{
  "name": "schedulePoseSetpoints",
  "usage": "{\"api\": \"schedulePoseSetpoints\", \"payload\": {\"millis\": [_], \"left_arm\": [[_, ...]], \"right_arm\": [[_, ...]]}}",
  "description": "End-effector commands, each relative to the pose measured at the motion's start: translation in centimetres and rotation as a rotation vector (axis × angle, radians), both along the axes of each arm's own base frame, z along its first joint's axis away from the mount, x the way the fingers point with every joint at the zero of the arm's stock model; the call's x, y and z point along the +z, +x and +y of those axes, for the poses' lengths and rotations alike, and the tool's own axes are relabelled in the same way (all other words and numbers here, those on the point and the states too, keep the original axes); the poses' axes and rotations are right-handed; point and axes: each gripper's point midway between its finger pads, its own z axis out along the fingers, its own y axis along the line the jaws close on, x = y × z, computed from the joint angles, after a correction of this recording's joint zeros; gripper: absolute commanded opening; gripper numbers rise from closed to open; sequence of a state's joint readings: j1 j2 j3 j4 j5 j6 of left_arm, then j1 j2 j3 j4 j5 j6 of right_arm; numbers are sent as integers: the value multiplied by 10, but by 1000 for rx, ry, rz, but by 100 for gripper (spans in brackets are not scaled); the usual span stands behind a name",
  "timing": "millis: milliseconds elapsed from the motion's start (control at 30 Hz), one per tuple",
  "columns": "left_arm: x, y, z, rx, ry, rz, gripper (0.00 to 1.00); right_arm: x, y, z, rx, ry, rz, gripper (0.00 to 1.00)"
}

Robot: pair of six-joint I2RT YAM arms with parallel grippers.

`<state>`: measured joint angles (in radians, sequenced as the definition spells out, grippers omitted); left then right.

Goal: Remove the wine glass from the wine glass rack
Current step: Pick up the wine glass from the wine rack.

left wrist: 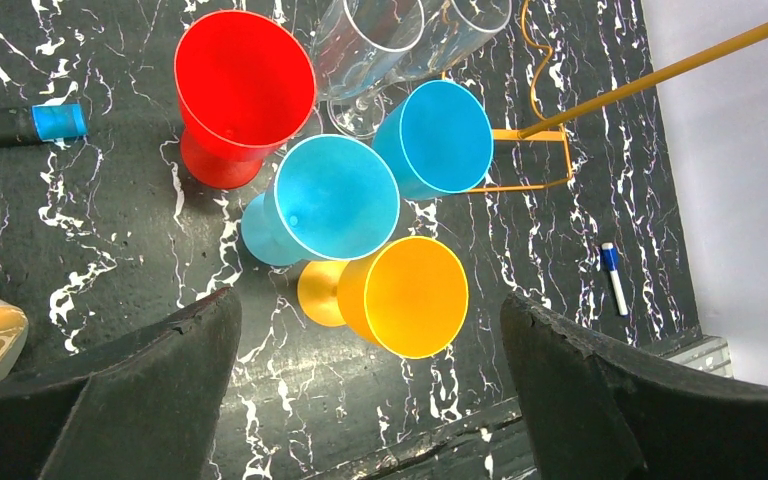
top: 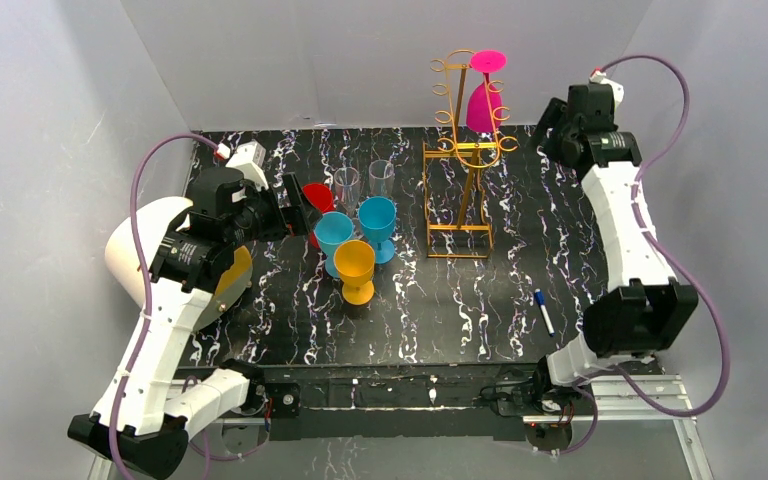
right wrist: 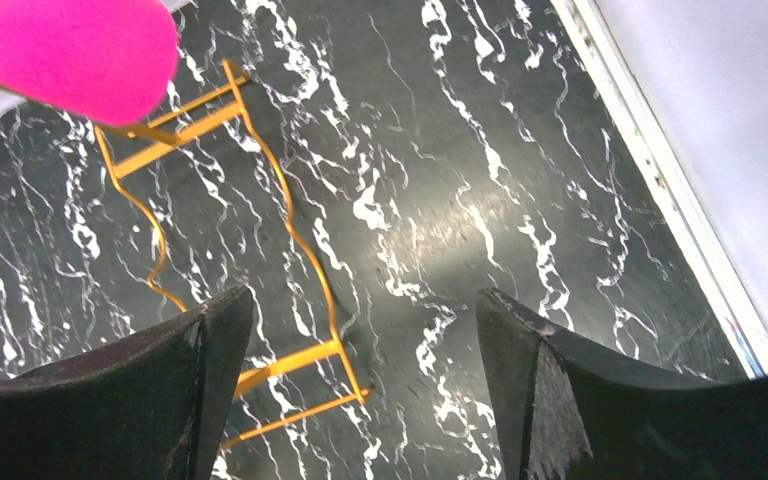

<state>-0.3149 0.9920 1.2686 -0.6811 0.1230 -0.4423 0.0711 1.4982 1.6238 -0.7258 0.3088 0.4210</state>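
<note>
A pink wine glass [top: 482,100] hangs upside down from the curled hooks at the top of the gold wire wine glass rack [top: 458,190] at the back centre of the table. My right gripper [top: 552,125] hovers high to the right of the rack, apart from the glass. In the right wrist view the right gripper [right wrist: 360,330] is open and empty; the pink glass [right wrist: 70,50] fills the top left corner and the rack's base [right wrist: 290,250] lies below. My left gripper [left wrist: 370,340] is open and empty above the cups at the left.
A cluster of cups stands left of the rack: red [top: 317,200], two blue [top: 377,220], yellow [top: 355,268] and two clear glasses [top: 363,180]. A blue-capped pen [top: 543,310] lies at front right. A white and yellow object [top: 140,250] sits at the left edge.
</note>
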Motion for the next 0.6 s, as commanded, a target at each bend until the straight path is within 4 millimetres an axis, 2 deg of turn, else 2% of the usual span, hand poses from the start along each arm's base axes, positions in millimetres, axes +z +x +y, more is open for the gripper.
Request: {"api": "schedulePoseSetpoints", "payload": {"millis": [0,267,367,500,567], "left_arm": [[9,-3,1,2,-11,-15,98],[10,-4,5,-2,16,-19,98],[11,-3,4,4,5,-21,98],[9,0,-1,-9,-7,-12,98],[10,0,-1,-14,-4,-17,98]], "right_arm": [[49,38,0,-5,27,-144,88],[118,107,29,145,103,-337,86],[128,126,55,260,204,-393,86],[136,137,88,395,348,-446,82],[138,141,99,443,389,-458,80]]}}
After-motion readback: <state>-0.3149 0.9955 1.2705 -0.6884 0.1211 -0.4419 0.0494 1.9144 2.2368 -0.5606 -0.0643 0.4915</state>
